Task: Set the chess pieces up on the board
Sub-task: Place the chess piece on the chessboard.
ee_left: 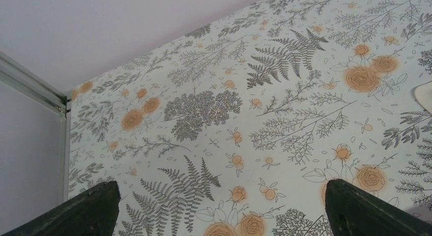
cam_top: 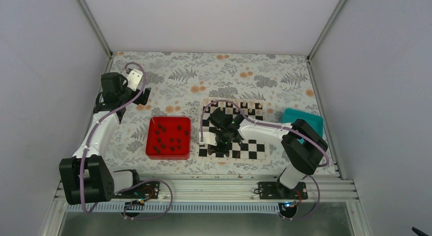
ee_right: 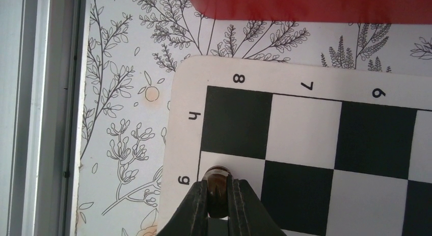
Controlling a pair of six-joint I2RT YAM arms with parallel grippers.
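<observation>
The board of black and cream squares lies right of centre. My right gripper hangs low over its near-left corner, shut on one small dark brown chess piece. In the right wrist view the piece sits between the closed fingers above a cream square beside the border letter g. Several more dark chess pieces lie in the red tray. My left gripper is far off at the back left, jaws wide open with only the flowered cloth between them.
The red tray stands just left of the board, its edge showing in the right wrist view. A teal tray sits at the board's right. White walls close the table on three sides; a metal rail runs along the near edge.
</observation>
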